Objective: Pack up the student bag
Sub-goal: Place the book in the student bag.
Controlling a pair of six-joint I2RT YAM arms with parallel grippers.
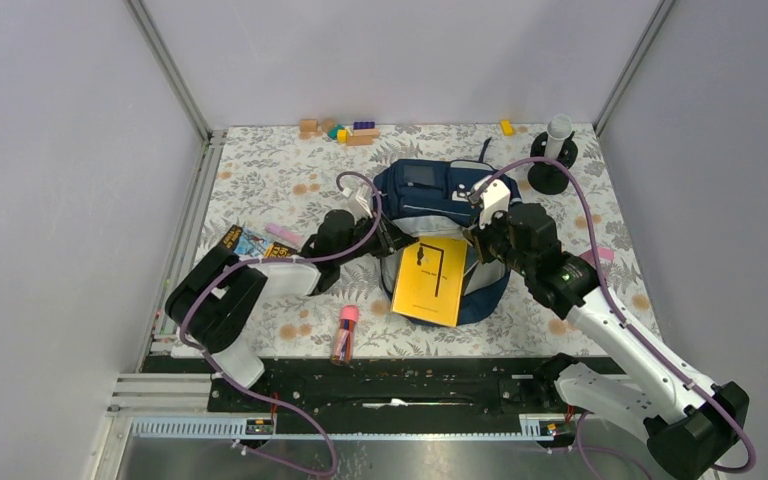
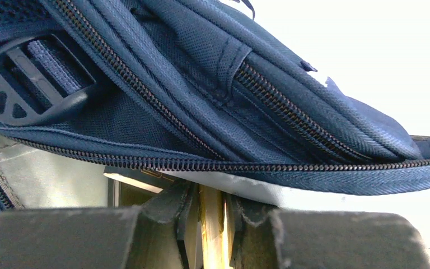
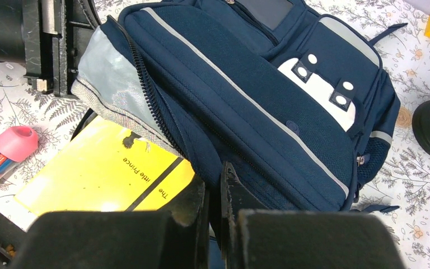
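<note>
READABLE TEXT | flat yellow paperback book (image 3: 89,179): its cover is showing black print beside a black stripe, "The" and on the same line "ittle Prince"; the letter before "ittle" is not reading clearly; the words are slanting across the right wrist view | small colourful printed packet (image 1: 250,242): its print is coming out too small to read

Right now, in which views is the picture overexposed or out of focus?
Left wrist: background above the student bag is blown out white, the near fingers blurred. Right wrist: bag sharp, own fingers soft and dark. Top external: evenly lit, no glare.
</note>
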